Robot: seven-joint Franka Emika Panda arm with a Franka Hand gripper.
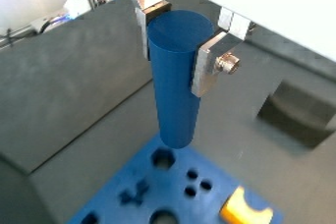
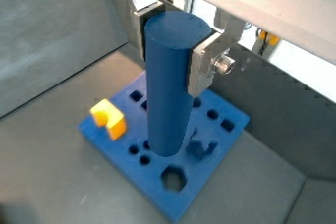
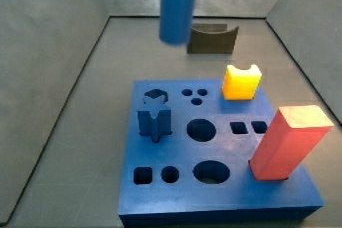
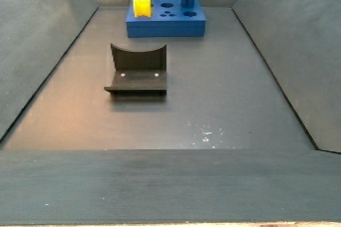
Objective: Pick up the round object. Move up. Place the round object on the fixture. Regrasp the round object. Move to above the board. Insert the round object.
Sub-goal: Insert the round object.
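Observation:
My gripper (image 1: 178, 46) is shut on the top end of the round object (image 1: 174, 81), a long blue rod that hangs upright between the silver fingers; both wrist views show this (image 2: 171, 49). The rod (image 2: 168, 90) hangs above the board (image 2: 128, 141), with its lower end near the six-sided hole. In a side view the rod (image 3: 178, 7) hangs clear above the board (image 3: 221, 200), and the gripper is cut off at the top. The dark fixture (image 3: 211, 39) stands empty behind the board and shows in another side view (image 4: 138, 69).
A yellow block (image 3: 242, 80), a tall red block (image 3: 287, 142) and a short notched blue peg (image 3: 154, 122) stand in the board. Grey bin walls slope up on all sides. The board (image 4: 167, 27) lies at the far end of the bin floor.

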